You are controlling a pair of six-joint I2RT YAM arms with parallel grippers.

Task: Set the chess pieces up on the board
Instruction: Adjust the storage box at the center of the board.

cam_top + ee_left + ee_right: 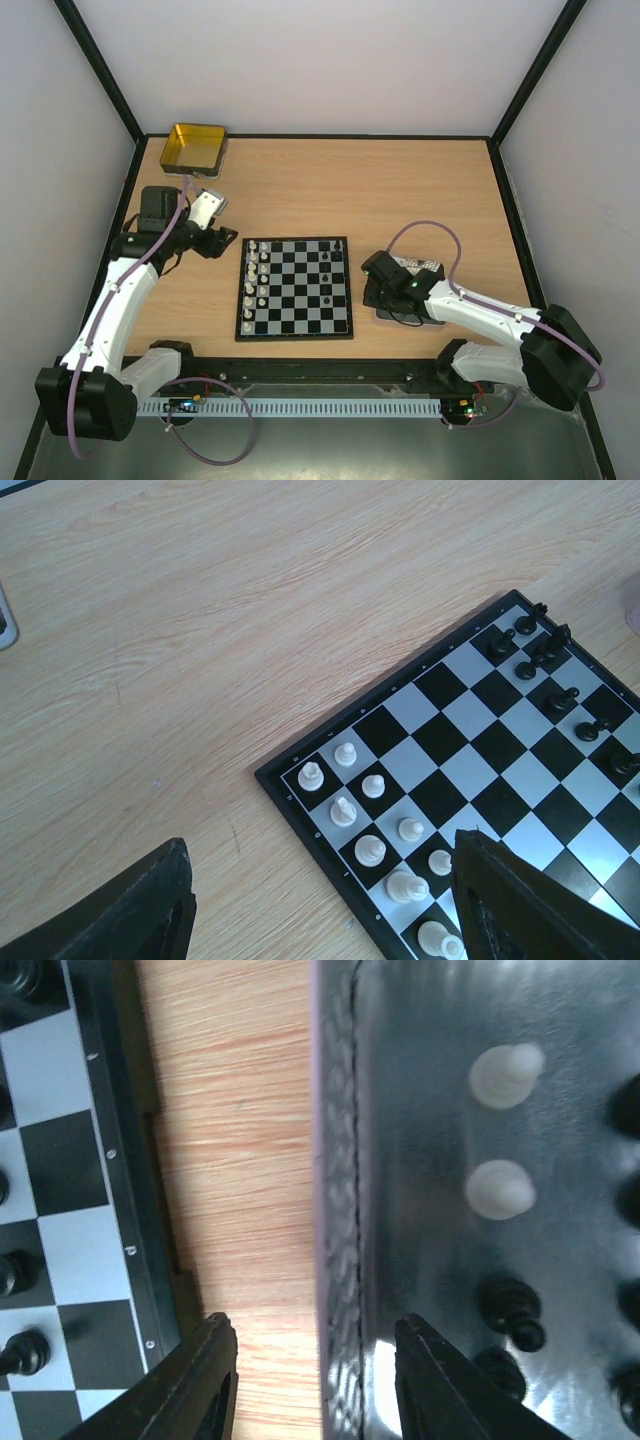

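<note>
A small chequered board (pixel 295 312) lies mid-table between two robot arms. One grey tray (pixel 420 1210) sits just to its right, and one gold tin (pixel 196 146) is at the far left corner of the table (pixel 400 190). The right gripper (pixel 313 1360) hangs low, fingers apart and holding nothing, straddling the tray's left wall. Coming down from here, it would likely strike that wall and jolt the loose pieces inside. The left gripper (pixel 322 880), also spread and empty, hovers by the board's far left corner, where a finger could topple the close-set white pieces (pixel 373 785). Counted on the board: about a dozen white pieces in view and roughly nine black pieces (pixel 565 698) crowded towards its far right. In the tray: two white and at least two black, with more cut off at the picture's edge.
</note>
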